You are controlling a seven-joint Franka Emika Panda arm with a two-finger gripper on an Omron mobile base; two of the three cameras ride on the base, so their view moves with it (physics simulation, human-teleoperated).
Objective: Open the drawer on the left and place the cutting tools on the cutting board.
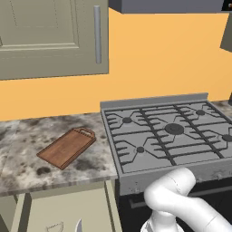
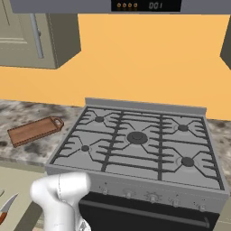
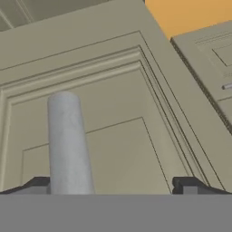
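The arm (image 1: 181,204) bends low in front of the stove (image 1: 167,136), its white elbow level with the oven front and the forearm dropping below the frame edge in both base views. In the hand view the gripper (image 3: 113,186) looks closely at a beige panelled front, its two dark fingertips (image 3: 36,185) spread wide with nothing between them; a silver bar handle (image 3: 68,140) rises just inside the left tip. The left base view shows the drawer (image 1: 68,210) pulled out under the counter (image 1: 27,149), with a pale blade (image 1: 79,225) lying in it. The right base view catches a knife (image 2: 6,206) there too, silver blade with a reddish-brown handle end at the frame edge. The board (image 1: 68,147) lies flat on the counter just left of the stove, handle end toward the wall, bare on top.
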